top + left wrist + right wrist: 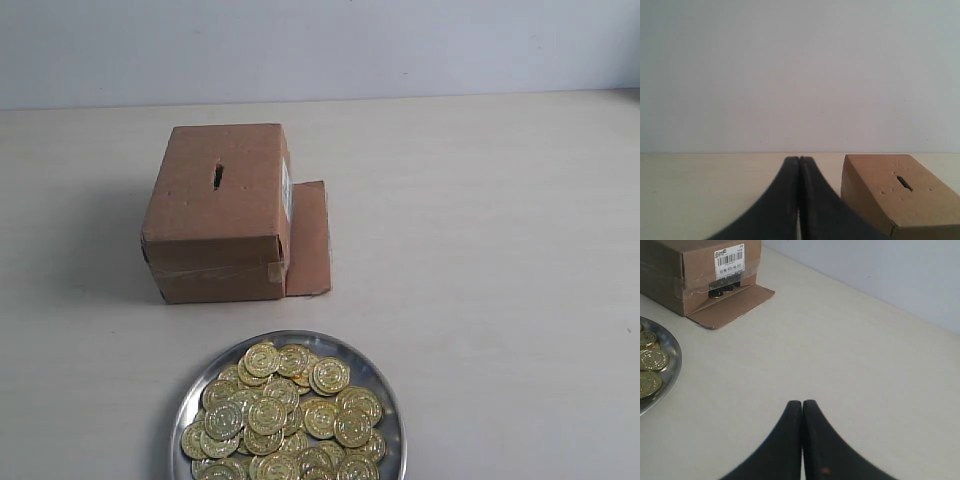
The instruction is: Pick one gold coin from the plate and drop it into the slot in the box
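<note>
A round silver plate (382, 385) heaped with gold coins (283, 415) sits at the near edge of the exterior view. Behind it stands the brown cardboard box (222, 210), its dark slot (218, 176) on top and a loose flap (308, 240) lying flat at its right side. Neither arm shows in the exterior view. My left gripper (799, 159) is shut and empty, with the box (900, 195) and slot (904, 183) beside it. My right gripper (802, 403) is shut and empty over bare table, apart from the plate (667, 370) and the labelled box (700, 270).
The pale table (480, 250) stretches to the right of the box and plate, with a light wall (320, 45) behind. A few coins (722, 290) show inside the gap under the box's white label (729, 261).
</note>
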